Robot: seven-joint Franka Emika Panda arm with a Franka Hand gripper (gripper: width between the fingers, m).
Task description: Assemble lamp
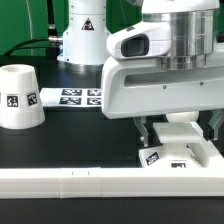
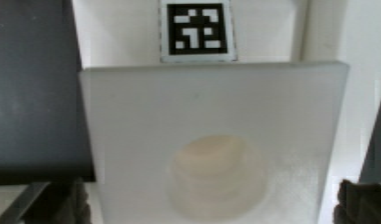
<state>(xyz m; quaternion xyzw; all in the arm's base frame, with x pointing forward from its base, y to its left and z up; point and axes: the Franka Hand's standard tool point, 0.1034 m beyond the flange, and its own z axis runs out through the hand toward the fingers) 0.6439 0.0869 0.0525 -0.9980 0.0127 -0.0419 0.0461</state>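
a black desk (image 1: 60, 140) is seen before a green backdrop (image 1: 25, 25) and is bordered in front by a long white rail (image 1: 90, 183). the lamp base (image 1: 185, 152) is set just behind the rail at the exterior view's right. the shade (image 1: 20, 96) is stood well apart at the left, near the marker board (image 1: 80, 97). the tool (image 1: 175, 132) is spread astride the base; whether the base is clasped cannot be told.
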